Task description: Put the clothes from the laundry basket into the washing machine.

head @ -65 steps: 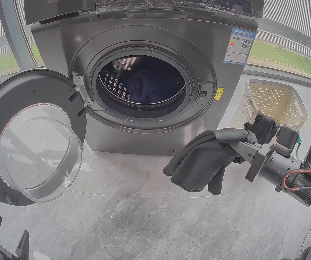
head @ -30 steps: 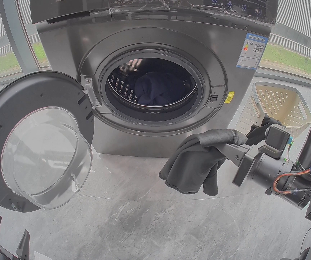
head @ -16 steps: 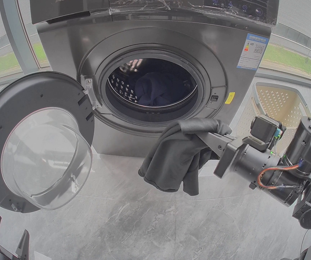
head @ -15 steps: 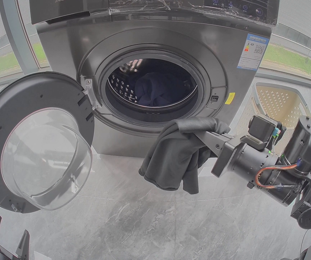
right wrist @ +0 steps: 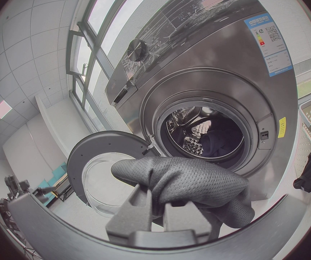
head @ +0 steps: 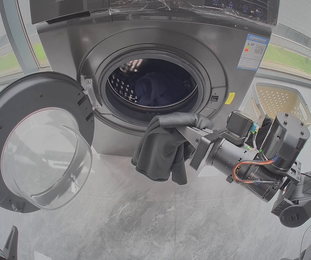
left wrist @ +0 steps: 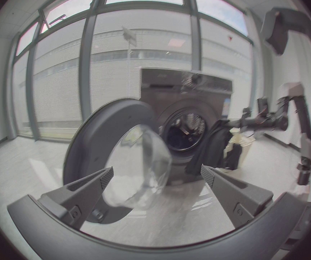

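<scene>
The left gripper [left wrist: 156,169] hangs at the near left, jaws wide apart and empty. The silver front-loading washing machine [head: 155,29] has its round glass-windowed door [head: 36,141] swung open (a dark blue garment [head: 159,89] lies in the drum). The right gripper [head: 182,130] is clamped on a dark grey knit garment [head: 159,148], which hangs just before the drum opening's lower rim. The cream perforated plastic laundry basket [head: 283,98] stands far right.

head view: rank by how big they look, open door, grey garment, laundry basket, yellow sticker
1. door
2. grey garment
3. laundry basket: partly hidden and farther from the camera than the garment, so these two are unsure
4. yellow sticker
</scene>
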Tool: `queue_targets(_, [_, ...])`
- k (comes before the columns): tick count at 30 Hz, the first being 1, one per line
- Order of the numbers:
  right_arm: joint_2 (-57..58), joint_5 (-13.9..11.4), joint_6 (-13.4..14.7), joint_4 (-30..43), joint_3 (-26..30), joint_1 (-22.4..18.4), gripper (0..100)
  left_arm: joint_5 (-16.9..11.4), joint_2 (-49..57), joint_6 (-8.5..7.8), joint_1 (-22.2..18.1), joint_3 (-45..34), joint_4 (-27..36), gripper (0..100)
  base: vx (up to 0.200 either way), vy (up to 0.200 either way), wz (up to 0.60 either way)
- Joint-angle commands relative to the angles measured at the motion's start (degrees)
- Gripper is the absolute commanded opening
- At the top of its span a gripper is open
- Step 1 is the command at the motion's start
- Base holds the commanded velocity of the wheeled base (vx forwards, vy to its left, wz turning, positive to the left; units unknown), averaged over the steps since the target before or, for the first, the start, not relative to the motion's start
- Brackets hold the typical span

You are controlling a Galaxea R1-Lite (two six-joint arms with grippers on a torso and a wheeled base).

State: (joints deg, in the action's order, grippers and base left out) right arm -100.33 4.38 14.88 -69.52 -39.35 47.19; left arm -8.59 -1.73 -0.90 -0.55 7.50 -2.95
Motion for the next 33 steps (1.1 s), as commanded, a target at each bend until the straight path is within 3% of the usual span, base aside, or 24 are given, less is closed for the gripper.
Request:
queue_targets(1, [-3.12, -0.69, 0.06, -1.23, -2.92, -0.17, 0, -14.35, -14.35, 0.73, -0.86, 4.19, -0.83, 100, 0.0, 0.0, 0.0])
queue_targets(3, [-3.47, -0.77, 0.06, -1.32, -3.89, -0.43, 0, -17.16, -22.09, 0.2, 0.28, 3.23, -3.38, 100, 0.0, 0.0, 0.0])
queue_targets(8, [-4.26, -0.6, 0.14, -1.32, -6.97, -0.78, 0, -20.15, -35.8, -1.12, 3.89, 2.87, -13.13, 100, 0.0, 0.0, 0.0])
queue_targets(13, [-6.02, -0.25, -0.12, -1.32, -9.69, -1.14, 0, -19.62, -51.09, -0.5, 12.94, 3.23, -23.33, 100, 0.0, 0.0, 0.0])
queue_targets(19, [-7.78, 0.02, -0.29, -1.32, -10.39, -2.72, 0, -18.3, -63.92, -0.42, 18.92, 4.98, -29.48, 100, 0.0, 0.0, 0.0])
queue_targets(26, [-8.04, 0.02, -0.29, -1.32, -10.48, -3.07, 0, -18.21, -75.79, -0.06, 22.7, 9.73, -32.38, 100, 0.0, 0.0, 0.0])
queue_targets(33, [-8.66, 0.19, -0.29, -1.23, -11.36, -3.16, 0, -18.3, -85.81, 0.29, 22.96, 14.48, -36.25, 100, 0.0, 0.0, 0.0])
